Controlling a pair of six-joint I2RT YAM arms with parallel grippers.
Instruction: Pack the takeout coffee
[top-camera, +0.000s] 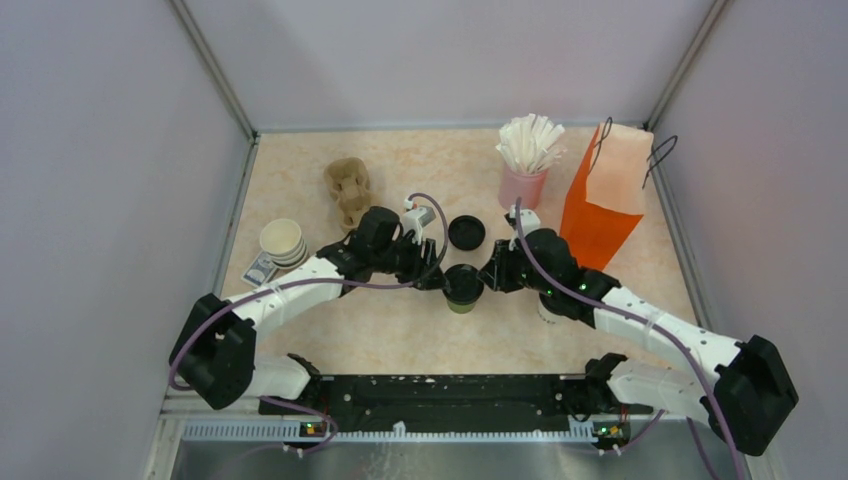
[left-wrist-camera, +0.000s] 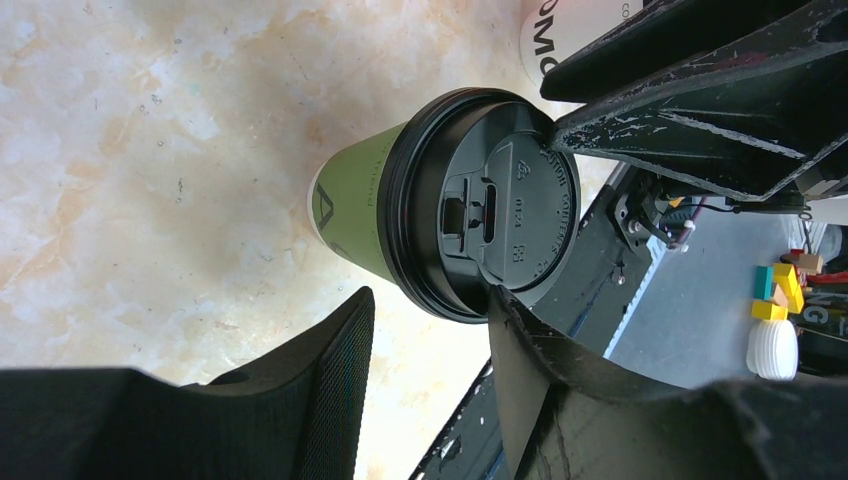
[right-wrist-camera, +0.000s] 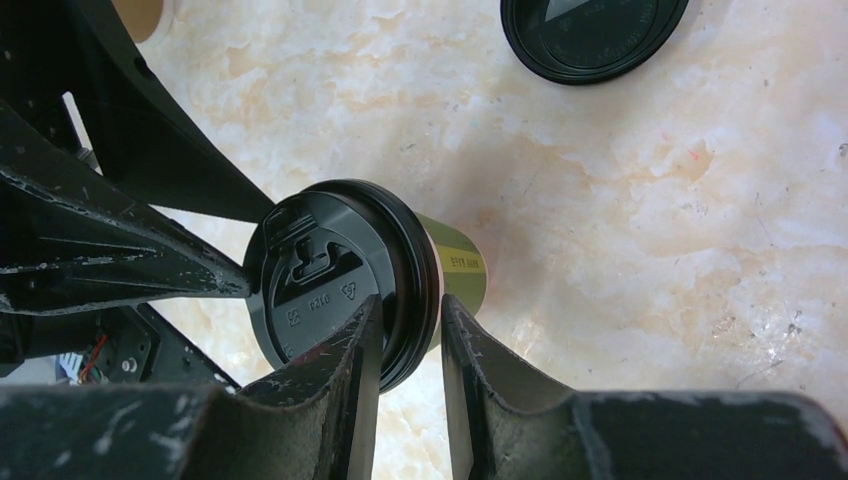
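Top view, coffee cup (top-camera: 462, 304): is standing upright near the middle of the table (top-camera: 400, 335), wearing its black lid (top-camera: 463, 284), between the two grippers
Top view, left gripper (top-camera: 436, 278): is reaching in from the left, its tips meeting the lid's left edge
Top view, right gripper (top-camera: 493, 277): is reaching in from the right, its tips meeting the lid's right edge
Top view, surroundings: a spare lid (top-camera: 466, 232) is lying just behind the coffee cup; a pink cup of straws (top-camera: 523, 185) and an orange bag (top-camera: 600, 215) are standing at the far right; a stack of cream cups (top-camera: 282, 242) and a cardboard carrier (top-camera: 350, 190) are sitting at the left
Left wrist view, left gripper: its fingers are standing partly apart, straddling the lid's rim; one is overlapping the lid's edge, the other is hanging clear of the green wall
Left wrist view, right gripper: its two tips are bearing on the opposite rim
Left wrist view, white cup (left-wrist-camera: 570, 40): is standing just beyond the coffee cup, showing dark lettering
Right wrist view, right gripper: its fingers are standing narrow, straddling the lid's rim, one lying over the lid's top, the other standing outside the rim
Right wrist view, left gripper: its dark fingers are pointing at the far rim
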